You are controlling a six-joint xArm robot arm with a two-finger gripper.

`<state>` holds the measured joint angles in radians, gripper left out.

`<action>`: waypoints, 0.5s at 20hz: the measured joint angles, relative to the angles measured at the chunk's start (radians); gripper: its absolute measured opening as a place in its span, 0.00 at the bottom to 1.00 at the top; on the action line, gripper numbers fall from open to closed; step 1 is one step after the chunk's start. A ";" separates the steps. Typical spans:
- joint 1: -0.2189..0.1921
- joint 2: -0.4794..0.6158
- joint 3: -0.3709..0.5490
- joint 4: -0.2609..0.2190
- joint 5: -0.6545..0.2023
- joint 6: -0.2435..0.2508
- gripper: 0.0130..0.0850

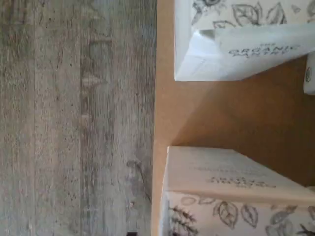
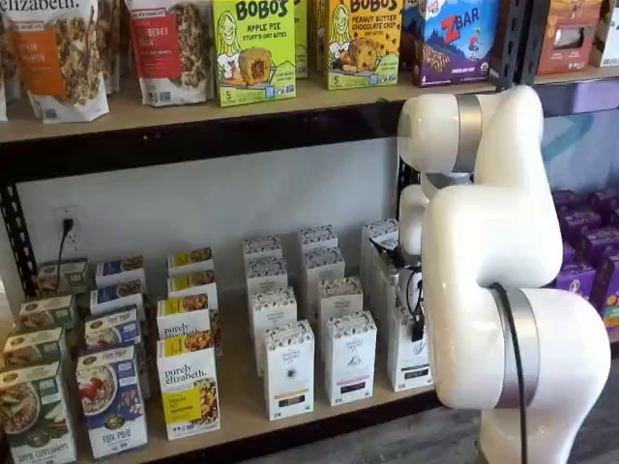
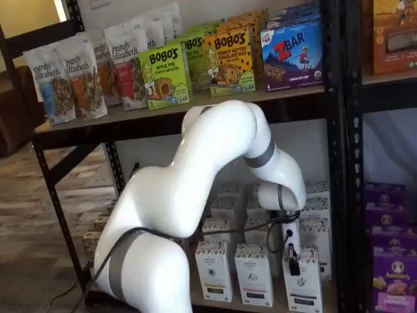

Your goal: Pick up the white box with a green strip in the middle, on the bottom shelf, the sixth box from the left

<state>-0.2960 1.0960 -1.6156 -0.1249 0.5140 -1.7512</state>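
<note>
On the bottom shelf (image 2: 240, 398), the white box (image 2: 410, 356) stands at the right end of the front row, partly hidden by the arm; its strip's colour is too small to tell. The same white box (image 3: 303, 284) shows with my gripper (image 3: 294, 261) hanging in front of the upper part of its face. The black fingers (image 2: 418, 324) show side-on with nothing between them; the gripper is open. The wrist view shows the tan shelf board (image 1: 236, 118) with two white leaf-printed boxes (image 1: 236, 39) (image 1: 231, 196) and a bare gap between them.
More white boxes (image 2: 289, 372) (image 2: 350, 358) stand in rows left of the target, and coloured cereal boxes (image 2: 189, 391) fill the shelf's left part. A black upright (image 3: 339, 163) rises right of the gripper. Purple boxes (image 3: 391, 274) fill the neighbouring bay. Grey wooden floor (image 1: 74, 118) lies before the shelf.
</note>
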 joint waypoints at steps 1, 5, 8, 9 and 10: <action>0.002 0.004 -0.004 -0.015 0.003 0.014 1.00; 0.009 0.015 -0.005 -0.028 -0.007 0.034 1.00; 0.013 0.020 0.001 -0.046 -0.028 0.054 0.89; 0.013 0.021 0.003 -0.051 -0.031 0.059 0.83; 0.013 0.022 0.004 -0.053 -0.035 0.062 0.83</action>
<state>-0.2827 1.1176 -1.6113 -0.1783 0.4789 -1.6896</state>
